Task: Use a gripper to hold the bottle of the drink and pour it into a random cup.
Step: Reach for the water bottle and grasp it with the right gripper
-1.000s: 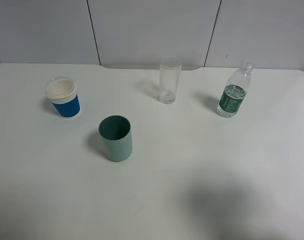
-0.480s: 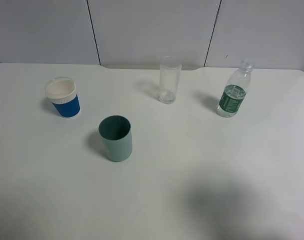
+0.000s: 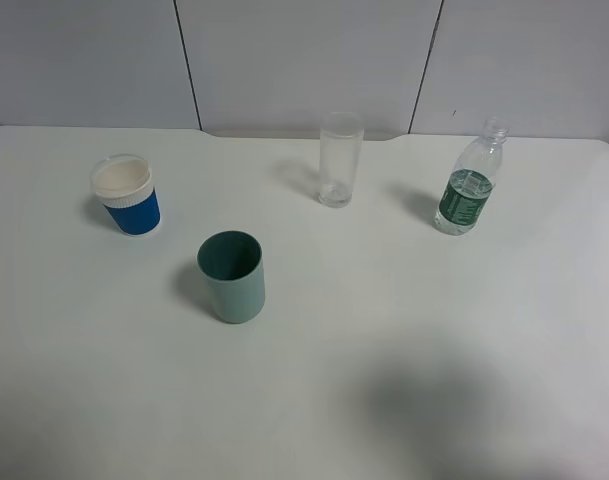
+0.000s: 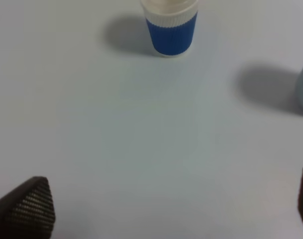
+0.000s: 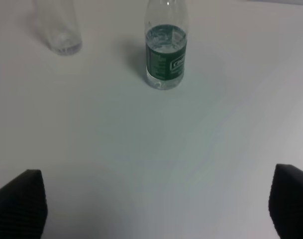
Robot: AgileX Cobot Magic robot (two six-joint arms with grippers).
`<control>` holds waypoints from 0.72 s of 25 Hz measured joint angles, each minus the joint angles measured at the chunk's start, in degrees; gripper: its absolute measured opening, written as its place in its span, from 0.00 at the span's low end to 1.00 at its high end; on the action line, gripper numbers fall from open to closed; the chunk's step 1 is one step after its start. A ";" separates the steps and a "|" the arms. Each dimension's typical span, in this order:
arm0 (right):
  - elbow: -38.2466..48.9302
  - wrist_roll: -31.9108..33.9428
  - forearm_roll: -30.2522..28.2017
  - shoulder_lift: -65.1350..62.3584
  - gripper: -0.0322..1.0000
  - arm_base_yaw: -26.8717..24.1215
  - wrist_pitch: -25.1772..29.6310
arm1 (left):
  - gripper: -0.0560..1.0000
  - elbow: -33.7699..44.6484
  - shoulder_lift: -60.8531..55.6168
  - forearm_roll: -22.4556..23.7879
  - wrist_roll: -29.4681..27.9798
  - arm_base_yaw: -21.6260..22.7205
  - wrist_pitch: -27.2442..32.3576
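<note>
The bottle of the drink (image 3: 468,190) stands upright and capless at the back right of the white table (image 3: 384,330); its dark green label band shows in the right wrist view (image 5: 165,55). The cup, a tall clear glass (image 3: 340,160) (image 5: 56,30), stands at the back centre, left of the bottle. My right gripper (image 5: 155,201) is open and empty, its fingertips (image 5: 19,204) wide apart and well short of the bottle. The left gripper (image 4: 168,204) is also open and empty. Neither arm shows in the exterior high view.
A blue-and-white paper cup (image 3: 127,196) stands at the left, straight ahead of the left gripper (image 4: 170,30). A teal-green opaque cup (image 3: 232,277) stands nearer the middle. A soft shadow lies on the table near the front right.
The bottle and the cups have not moved. The soft shadow near the table's front has drifted slightly to the left.
</note>
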 joint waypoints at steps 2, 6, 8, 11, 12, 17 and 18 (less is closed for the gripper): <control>-0.13 0.00 0.33 1.50 0.88 0.00 0.00 | 0.99 0.00 0.00 0.00 0.00 0.00 0.00; -0.49 -0.02 2.06 5.04 0.88 0.00 -3.13 | 0.99 0.00 0.00 0.00 0.00 0.00 0.00; -0.55 -0.02 2.69 6.42 0.88 0.00 -5.29 | 0.99 0.00 0.00 0.00 0.00 0.00 0.00; -0.55 -0.40 2.92 8.03 0.88 0.00 -8.14 | 0.99 0.00 0.00 0.00 0.00 0.00 0.00; -0.55 -0.75 2.92 8.53 0.88 0.00 -8.95 | 0.99 0.00 0.00 0.00 0.00 0.00 0.00; -0.55 -2.69 3.40 11.53 0.88 0.06 -13.05 | 0.99 0.00 0.00 0.00 0.00 0.00 0.00; -0.55 -2.92 3.40 12.20 0.88 0.32 -14.02 | 0.99 0.00 0.00 0.00 0.00 0.00 0.00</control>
